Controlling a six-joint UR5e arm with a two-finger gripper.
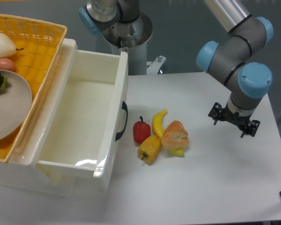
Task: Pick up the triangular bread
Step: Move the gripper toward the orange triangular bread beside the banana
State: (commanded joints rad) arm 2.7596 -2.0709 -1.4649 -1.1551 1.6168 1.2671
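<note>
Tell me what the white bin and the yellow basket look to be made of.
White bin: apparently hard plastic with a glossy finish, given the smooth molded walls and bright glints along the front rim. Yellow basket: woven strands in a lattice; whether plastic or dyed wicker, the picture leaves open.

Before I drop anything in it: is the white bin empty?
Empty as far as visible: the white bin shows only its bare floor and walls. The food lies outside on the table.

The UR5e arm (234, 49) has silvery-grey tube links and grey joint housings. Light-blue caps cover its joints. A black bracket rings its wrist.
</note>
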